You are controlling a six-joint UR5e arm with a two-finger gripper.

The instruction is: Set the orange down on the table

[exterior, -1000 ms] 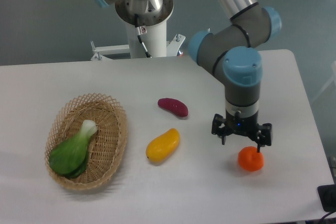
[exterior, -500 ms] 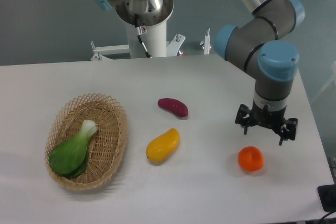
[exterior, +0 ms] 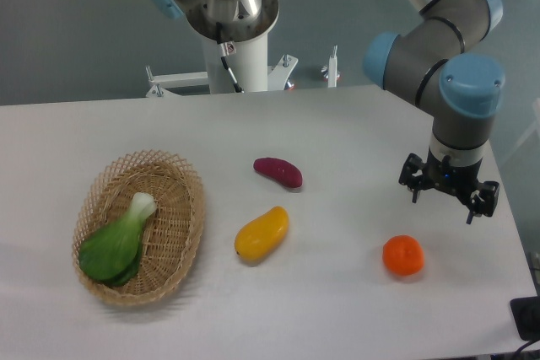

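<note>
Matte white table [exterior: 354, 132] | round dimpled orange [exterior: 403, 255] resting on it | your gripper [exterior: 449, 201] spread, empty, up-right of the fruit

A white desk [exterior: 337, 132] with rounded corners is seen. Four things are carried directly on it: an oval wicker basket [exterior: 187, 208] at the left, a dark red sweet potato [exterior: 278, 171] near the middle, a yellow-orange mango [exterior: 261, 233] just below that, and the orange [exterior: 403, 255] well apart at the right.
</note>
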